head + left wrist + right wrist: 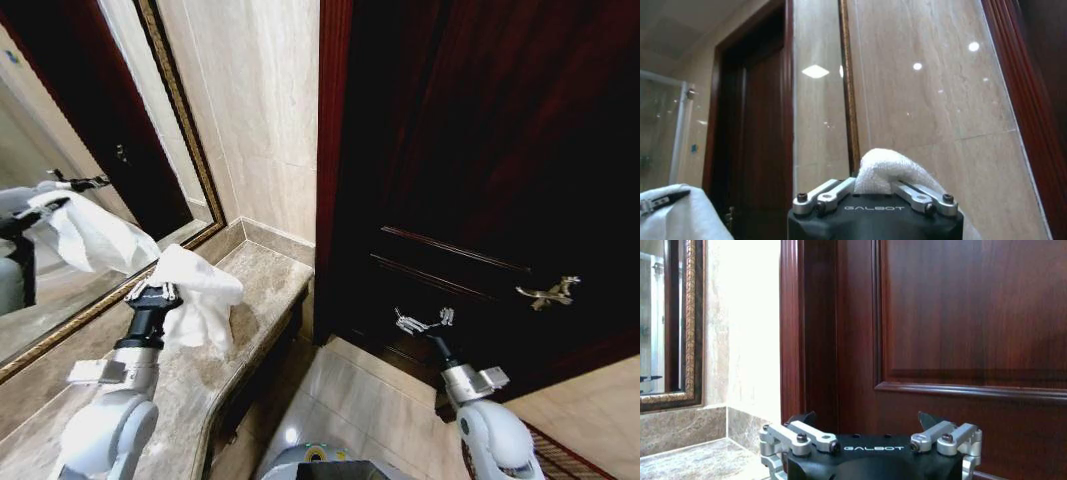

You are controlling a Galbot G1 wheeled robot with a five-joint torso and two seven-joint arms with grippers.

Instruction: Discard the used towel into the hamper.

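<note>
A white towel [200, 295] hangs crumpled above the marble counter [265, 275], pinched in my left gripper [158, 290], which is shut on it. In the left wrist view a fold of the towel [883, 172] bulges up between the fingers [823, 192]. My right gripper [422, 321] is held out over the floor in front of the dark wooden door [480, 150], open with nothing in it; the right wrist view shows its fingers [797, 432] spread wide apart. The hamper is out of view.
A gold-framed mirror [90, 150] along the wall on the left reflects my arm and the towel. The door has a brass handle [550, 293]. Pale tiled floor [370, 400] lies between counter and door. The marble wall corner [270, 120] meets the door frame.
</note>
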